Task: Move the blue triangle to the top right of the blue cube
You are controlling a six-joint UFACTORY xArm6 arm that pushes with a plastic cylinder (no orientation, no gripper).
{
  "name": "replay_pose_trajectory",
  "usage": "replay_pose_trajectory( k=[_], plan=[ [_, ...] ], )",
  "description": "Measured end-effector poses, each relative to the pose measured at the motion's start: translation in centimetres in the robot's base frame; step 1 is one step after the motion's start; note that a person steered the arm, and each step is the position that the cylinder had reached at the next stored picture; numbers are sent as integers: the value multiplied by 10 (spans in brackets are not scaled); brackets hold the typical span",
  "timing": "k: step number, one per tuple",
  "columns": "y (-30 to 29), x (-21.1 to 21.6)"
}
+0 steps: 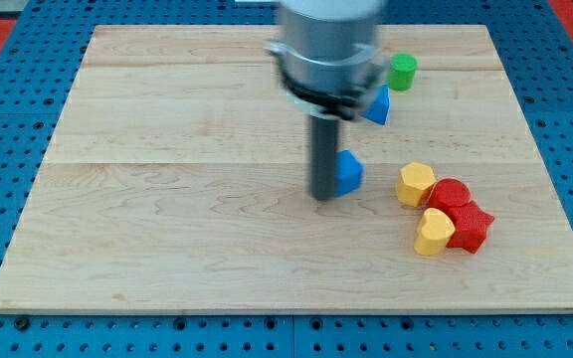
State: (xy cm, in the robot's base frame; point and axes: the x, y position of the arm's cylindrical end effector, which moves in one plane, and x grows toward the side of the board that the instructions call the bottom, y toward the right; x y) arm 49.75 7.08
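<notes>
A blue block (348, 171) lies near the board's middle, partly hidden by the rod; its shape is hard to make out. A second blue block (378, 105), which looks like a triangle, sits above and to the right of it, partly behind the arm's body. My tip (324, 196) rests on the board just left of the lower blue block, touching or nearly touching its left side.
A green cylinder (402, 71) stands near the view's top right. A yellow hexagon block (416, 184), a red block (451, 195), a red star-like block (471, 227) and a yellow heart-like block (433, 233) cluster at the right. The wooden board (167, 199) lies on a blue pegboard.
</notes>
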Motion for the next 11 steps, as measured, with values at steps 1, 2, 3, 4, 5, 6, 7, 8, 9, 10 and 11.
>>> replay_pose_trajectory(
  k=[1,2,3,4,5,6,7,8,9,10,11],
  plan=[
    [-80,-13],
    [-94,-98],
    [-42,-166],
    [16,-199],
    [60,-162],
    [44,-125],
    [20,-134],
    [8,-113],
    [20,-71],
    [14,-125],
    [69,-109]
  ],
)
